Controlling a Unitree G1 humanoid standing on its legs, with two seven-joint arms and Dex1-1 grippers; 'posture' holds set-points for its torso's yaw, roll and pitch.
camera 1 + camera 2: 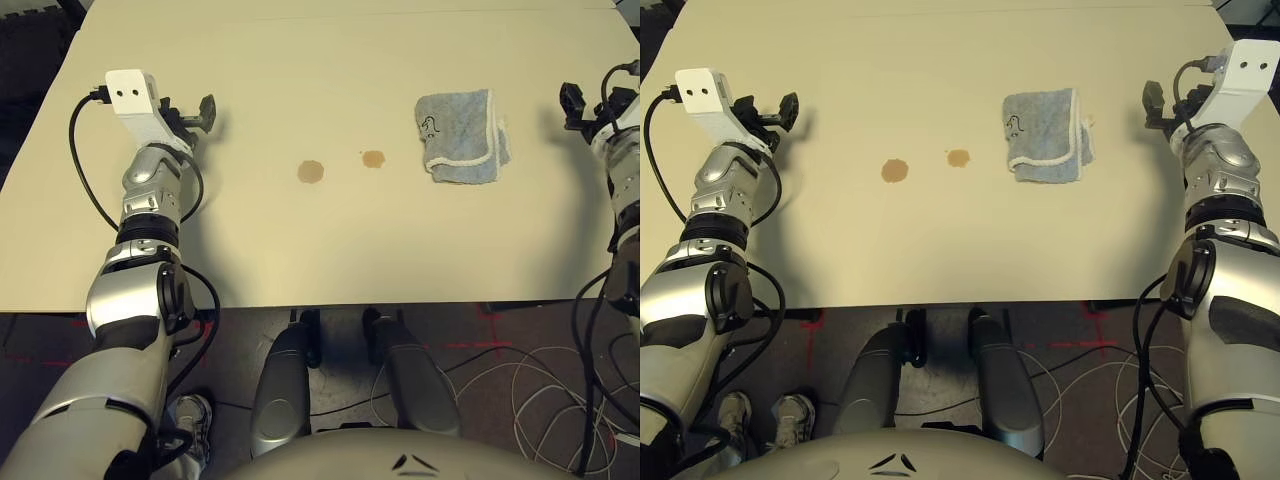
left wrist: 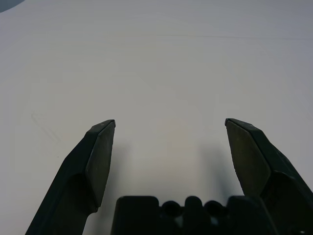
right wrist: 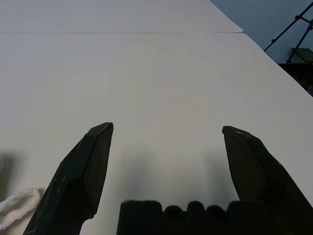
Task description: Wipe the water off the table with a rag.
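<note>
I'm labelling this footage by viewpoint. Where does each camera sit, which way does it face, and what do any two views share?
Left and right eye views: head cameras looking down at the cream-beige table, both silver forearms, two brownish wet spots, folded grey-blue rag.
Left wrist view: along the open left gripper, over bare table.
Right wrist view: along the open right gripper; shares the rag's white edging with the eye views.
</note>
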